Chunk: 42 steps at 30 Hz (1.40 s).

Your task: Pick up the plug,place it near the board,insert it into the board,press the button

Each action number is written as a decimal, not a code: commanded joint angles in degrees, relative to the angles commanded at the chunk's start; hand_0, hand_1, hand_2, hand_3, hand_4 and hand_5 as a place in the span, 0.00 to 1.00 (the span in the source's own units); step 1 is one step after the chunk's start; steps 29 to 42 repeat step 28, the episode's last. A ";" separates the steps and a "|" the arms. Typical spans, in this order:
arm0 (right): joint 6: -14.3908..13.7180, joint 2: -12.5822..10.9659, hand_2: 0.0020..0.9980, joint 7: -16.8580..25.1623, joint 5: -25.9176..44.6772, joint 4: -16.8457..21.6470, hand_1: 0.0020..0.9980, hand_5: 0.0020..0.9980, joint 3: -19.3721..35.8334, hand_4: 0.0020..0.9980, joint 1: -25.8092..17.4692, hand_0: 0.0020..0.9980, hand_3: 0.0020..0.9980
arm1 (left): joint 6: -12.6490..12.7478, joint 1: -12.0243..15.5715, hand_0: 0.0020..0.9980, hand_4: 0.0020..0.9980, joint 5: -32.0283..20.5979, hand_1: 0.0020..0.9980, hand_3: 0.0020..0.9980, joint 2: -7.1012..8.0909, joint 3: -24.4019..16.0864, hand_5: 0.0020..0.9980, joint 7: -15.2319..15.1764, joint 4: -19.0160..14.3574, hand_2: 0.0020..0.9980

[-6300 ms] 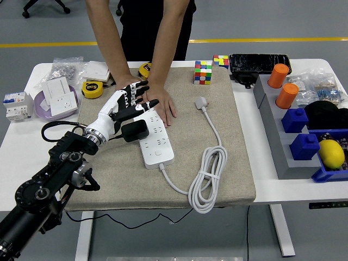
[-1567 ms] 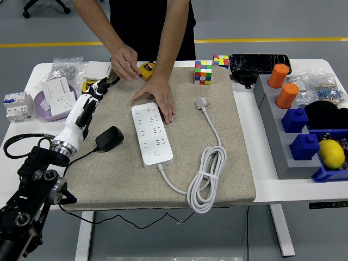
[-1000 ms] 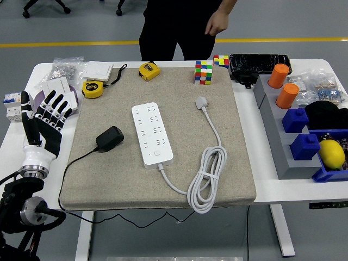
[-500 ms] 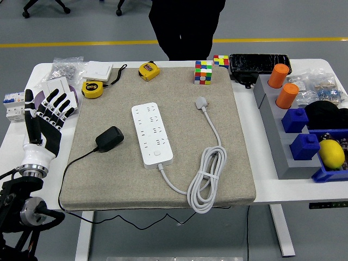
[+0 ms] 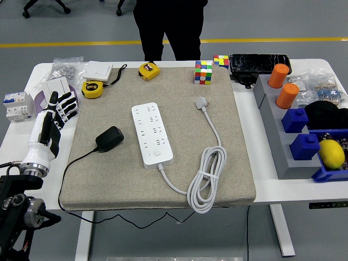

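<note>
Readable text: I find only a 5 on a tape measure.
Power strip (image 5: 152, 134): I see socket holes and a button, but no lettering I can make out.
Black plug (image 5: 110, 138): no label shows from my camera.
Yellow tape measures (image 5: 93, 89): each has a dark round patch on top, one showing a large 5, the other print too small for me to read.
White breaker unit (image 5: 14, 104): it carries blue marks, too blurred for me to read.

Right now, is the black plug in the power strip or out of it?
Out: the black plug lies on the mat, left of the power strip, not touching it.
</note>
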 joint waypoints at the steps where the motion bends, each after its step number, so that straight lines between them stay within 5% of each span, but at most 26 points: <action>1: 0.00 0.01 0.71 -0.04 0.02 0.00 0.71 0.95 -0.02 1.00 -0.03 0.80 0.75 | 0.01 0.02 0.79 1.00 0.18 0.84 0.79 -0.01 0.01 0.87 0.06 -0.03 0.81; 42: -0.02 -0.79 0.71 -0.48 0.68 0.00 0.70 0.90 -1.83 1.00 0.58 0.80 0.75 | 0.37 -0.33 0.77 0.97 4.06 0.84 0.78 -0.32 0.76 0.76 0.36 -1.08 0.80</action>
